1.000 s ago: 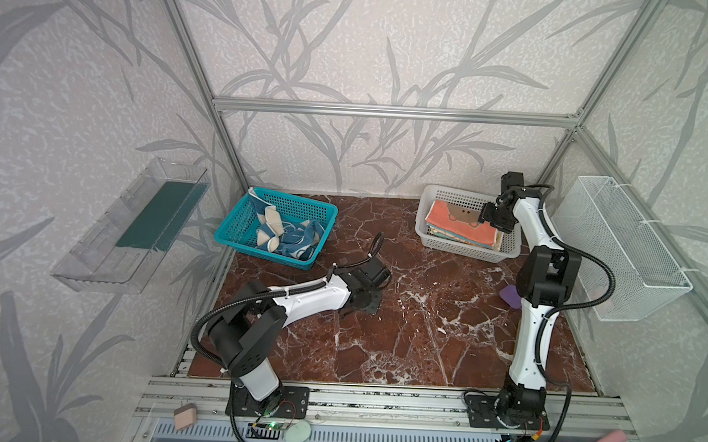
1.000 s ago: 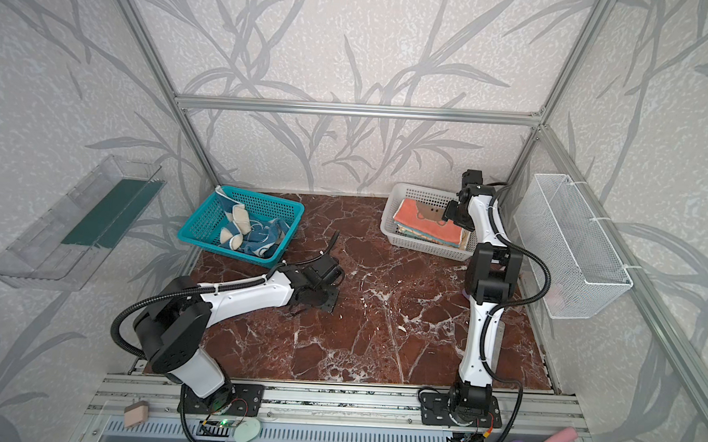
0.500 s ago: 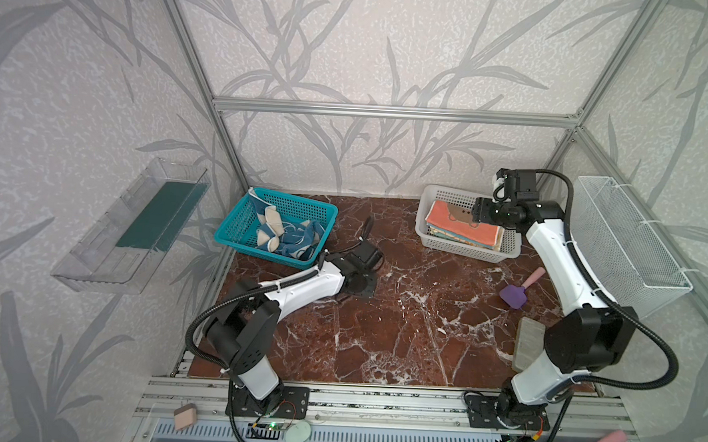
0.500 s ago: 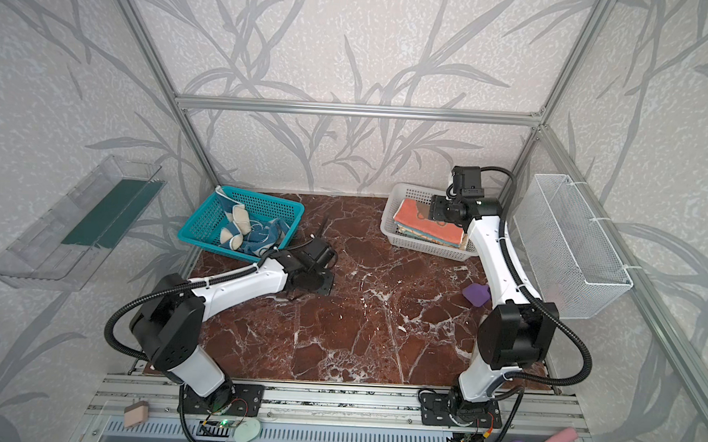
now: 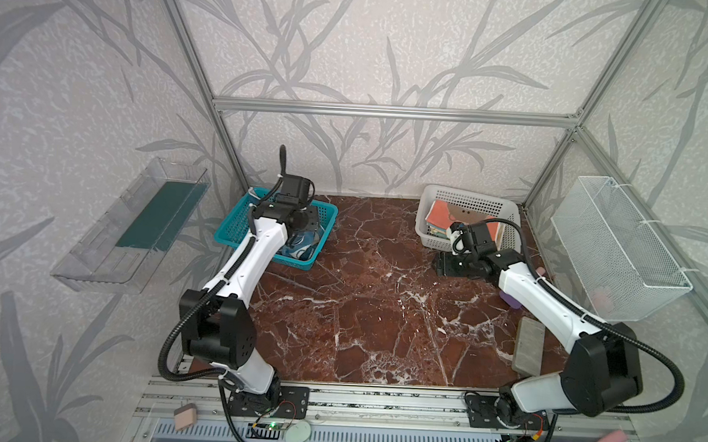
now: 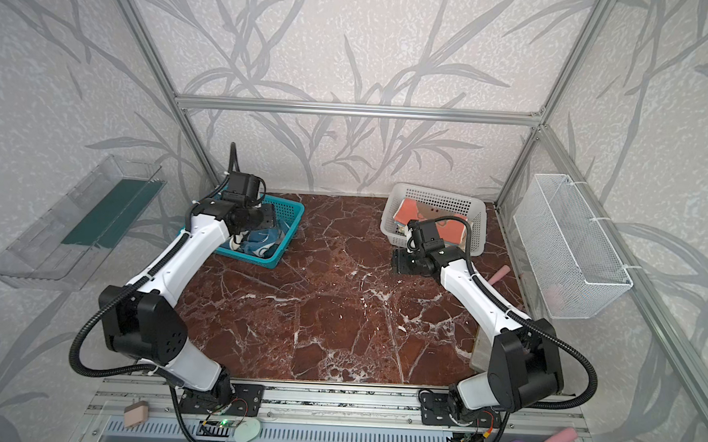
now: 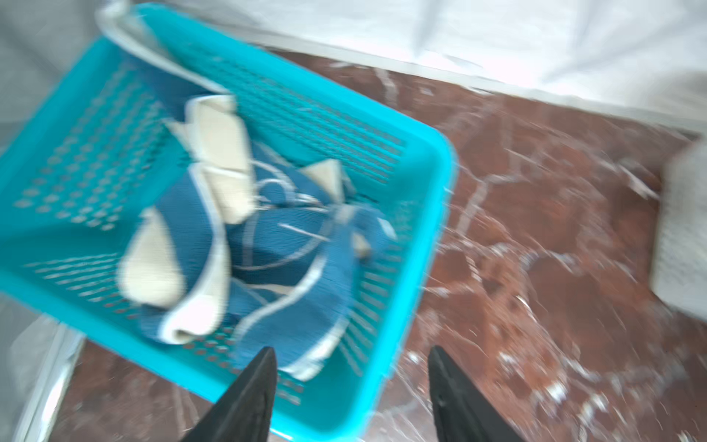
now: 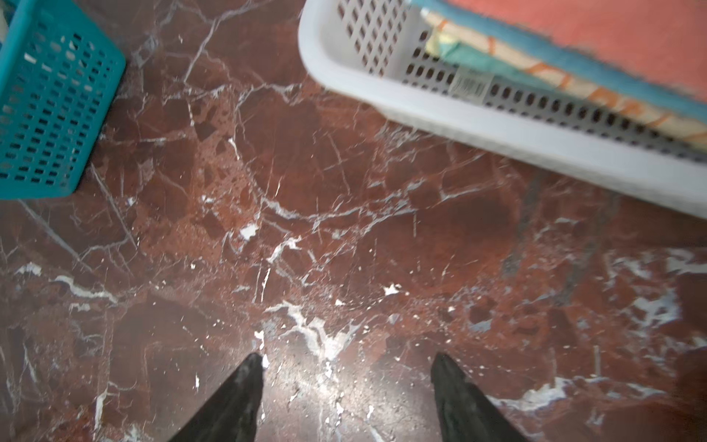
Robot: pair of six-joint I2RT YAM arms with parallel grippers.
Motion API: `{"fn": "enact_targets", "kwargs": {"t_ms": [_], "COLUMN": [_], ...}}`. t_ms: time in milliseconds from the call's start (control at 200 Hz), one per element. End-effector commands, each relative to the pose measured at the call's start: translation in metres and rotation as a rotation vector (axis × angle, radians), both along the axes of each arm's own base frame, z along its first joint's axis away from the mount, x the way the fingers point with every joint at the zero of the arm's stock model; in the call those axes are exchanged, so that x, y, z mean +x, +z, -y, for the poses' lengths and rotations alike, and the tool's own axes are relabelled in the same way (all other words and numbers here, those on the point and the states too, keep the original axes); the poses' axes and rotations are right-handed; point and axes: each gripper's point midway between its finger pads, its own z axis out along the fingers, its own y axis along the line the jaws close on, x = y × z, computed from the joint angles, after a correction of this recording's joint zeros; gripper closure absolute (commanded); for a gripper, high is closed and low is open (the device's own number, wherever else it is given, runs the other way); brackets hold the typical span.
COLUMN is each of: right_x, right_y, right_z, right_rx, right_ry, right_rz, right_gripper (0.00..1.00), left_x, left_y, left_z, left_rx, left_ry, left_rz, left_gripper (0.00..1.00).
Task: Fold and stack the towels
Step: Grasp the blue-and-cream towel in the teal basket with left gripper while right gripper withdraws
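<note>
A crumpled blue towel (image 7: pixel 275 252) lies in the teal basket (image 7: pixel 443 180); folded towels (image 8: pixel 612 34) are stacked in the white basket (image 8: pixel 478 130). The left claw (image 7: pixel 350 352), above the teal basket, and the right claw (image 8: pixel 347 356) are spread wide, empty. A free corner should be pinched, not the bunched middle.

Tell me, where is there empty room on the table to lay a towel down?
The big bare middle of the marble table, between the teal basket and the white basket and down to the front rail, is free. It's crowded along the right edge, by the grey block and purple tool, and inside both baskets, which hold towels.
</note>
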Motion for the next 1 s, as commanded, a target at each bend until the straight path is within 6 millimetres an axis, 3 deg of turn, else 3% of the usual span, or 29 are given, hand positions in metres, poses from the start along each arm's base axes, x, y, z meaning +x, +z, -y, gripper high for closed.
{"fn": "enact_targets", "kwargs": {"t_ms": [0, 90, 285, 360, 380, 425, 430, 435, 465, 485, 545, 625, 785, 895, 995], "right_x": [-0.003, -0.011, -0.022, -0.024, -0.024, -0.024, -0.024, -0.024, -0.024, -0.024, -0.023, -0.023, -0.023, -0.023, -0.024], "right_y": [0.000, -0.010, -0.030, -0.036, -0.037, -0.037, -0.037, -0.036, -0.034, -0.033, -0.028, -0.023, -0.017, -0.010, -0.003], "right_z": [-0.014, -0.022, -0.028, -0.029, -0.030, -0.032, -0.032, -0.032, -0.033, -0.034, -0.034, -0.033, -0.033, -0.032, -0.030], "right_rx": [0.043, 0.050, 0.037, 0.035, 0.035, 0.037, 0.037, 0.037, 0.039, 0.040, 0.039, 0.037, 0.050, 0.063, 0.073], "right_ry": [0.003, 0.016, 0.027, 0.027, 0.028, 0.029, 0.030, 0.029, 0.030, 0.032, 0.031, 0.029, 0.026, 0.016, 0.007], "right_rz": [0.010, -0.012, -0.069, -0.090, -0.094, -0.100, -0.099, -0.100, -0.095, -0.092, -0.081, -0.063, -0.050, -0.032, -0.011], "right_gripper": [0.30, 0.31, 0.31, 0.31, 0.31, 0.31, 0.31, 0.31, 0.32, 0.32, 0.32, 0.31, 0.32, 0.32, 0.32], "left_x": [-0.007, 0.010, 0.023, 0.024, 0.024, 0.026, 0.026, 0.027, 0.029, 0.030, 0.035, 0.042, 0.039, 0.006, -0.040], "left_y": [-0.046, -0.066, -0.120, -0.143, -0.148, -0.151, -0.150, -0.150, -0.146, -0.141, -0.113, -0.056, 0.101, 0.220, 0.307], "left_z": [-0.021, -0.016, 0.040, 0.039, 0.036, 0.029, 0.028, 0.027, 0.022, 0.020, 0.016, 0.008, 0.016, 0.067, 0.131], "left_rx": [0.034, -0.013, -0.205, -0.144, -0.132, -0.109, -0.107, -0.105, -0.095, -0.092, -0.065, -0.002, 0.016, -0.085, -0.140], "left_ry": [0.006, -0.040, -0.202, -0.192, -0.184, -0.159, -0.157, -0.155, -0.144, -0.142, -0.149, -0.156, -0.213, -0.371, -0.568], "left_rz": [-0.187, -0.240, -0.387, -0.437, -0.447, -0.462, -0.462, -0.462, -0.461, -0.456, -0.416, -0.298, 0.045, 0.329, 0.593], "left_gripper": [0.32, 0.30, 0.30, 0.34, 0.40, 0.64, 0.74, 0.74, 0.98, 1.00, 1.00, 1.00, 1.00, 1.00, 1.00]}}
